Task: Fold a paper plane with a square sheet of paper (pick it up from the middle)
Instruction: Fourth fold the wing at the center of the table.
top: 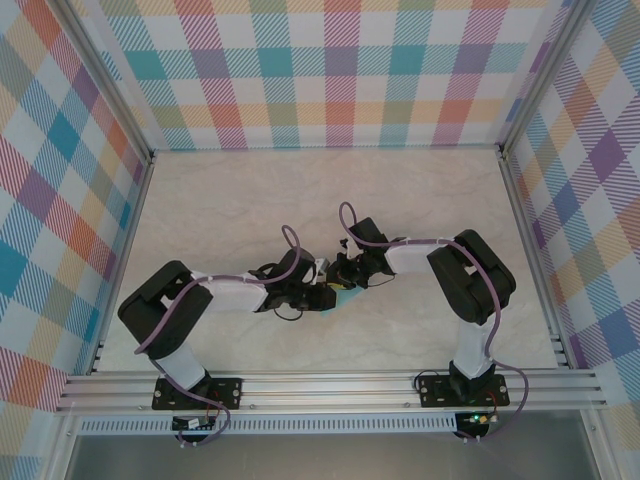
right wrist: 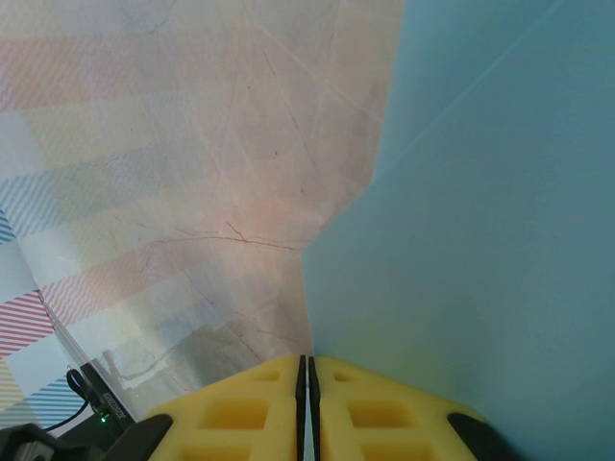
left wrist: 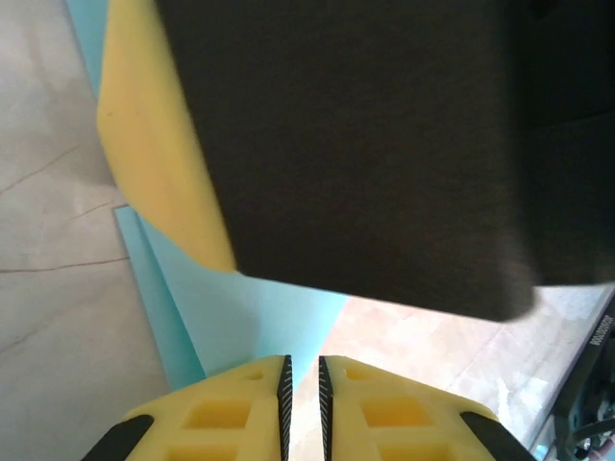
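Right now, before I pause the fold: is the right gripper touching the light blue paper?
Touching. The right wrist view shows the right gripper shut on the light blue paper, whose edge runs straight down into the closed jaws.

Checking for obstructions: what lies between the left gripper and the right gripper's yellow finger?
Light blue paper spans that stretch, from the left gripper up to the yellow finger of the right gripper, in the left wrist view.
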You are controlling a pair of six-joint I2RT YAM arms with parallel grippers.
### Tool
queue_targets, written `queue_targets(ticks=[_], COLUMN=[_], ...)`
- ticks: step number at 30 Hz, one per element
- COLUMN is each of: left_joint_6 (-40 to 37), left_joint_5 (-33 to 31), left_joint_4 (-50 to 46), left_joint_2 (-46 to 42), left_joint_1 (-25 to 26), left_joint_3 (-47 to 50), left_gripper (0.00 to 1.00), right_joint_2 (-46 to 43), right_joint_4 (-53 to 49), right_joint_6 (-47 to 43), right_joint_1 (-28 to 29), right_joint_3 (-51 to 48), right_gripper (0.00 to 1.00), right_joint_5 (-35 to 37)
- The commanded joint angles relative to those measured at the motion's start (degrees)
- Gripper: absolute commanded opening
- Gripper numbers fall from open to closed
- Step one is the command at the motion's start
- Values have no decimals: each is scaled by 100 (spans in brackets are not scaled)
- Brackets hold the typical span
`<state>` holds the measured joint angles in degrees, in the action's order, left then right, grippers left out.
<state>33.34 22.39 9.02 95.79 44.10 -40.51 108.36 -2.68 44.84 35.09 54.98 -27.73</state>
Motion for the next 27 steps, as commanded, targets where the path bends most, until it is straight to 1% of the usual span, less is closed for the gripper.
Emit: queue_targets(ticks=[1,5,7,10,14,17,19,22,25,27], left_joint_6=[-107,13,77,174,223,251,251,288,296,302], left_joint_5=[-300,-721,-863,-879,-859,-835,-833,-833,-820,-807], left_joint_4=[-75,-457,-479,-431,-431,-453,-476,-456,-440,-445], left_joint_2=[128,262,280,300,375,418,438,447,450,436], left_joint_1=[-68,-76,-71,-70,-73,-69,-69,-68,-70,-75], left_joint_3=[-13,160,313,473,483,444,422,421,413,413], left_gripper=[16,12,9,8,7,6,6,6,6,6], right_joint_2=[367,252,138,-172,-837,-1363,-1558,-1557,-1480,-1325], right_joint_4=[-455,-496,-614,-724,-859,-1070,-1062,-893,-412,29], right_joint_6=[7,-19,-66,-115,-227,-324,-321,-244,-41,92], right_joint_1=[-11,-14,-20,-95,-321,-411,-432,-430,-420,-364], right_joint_3=[-128,-44,43,118,92,30,-74,-262,-608,-707], right_gripper=[13,15,16,18,22,25,25,22,19,17], right_joint_5=[525,472,484,486,481,719,712,419,130,-252])
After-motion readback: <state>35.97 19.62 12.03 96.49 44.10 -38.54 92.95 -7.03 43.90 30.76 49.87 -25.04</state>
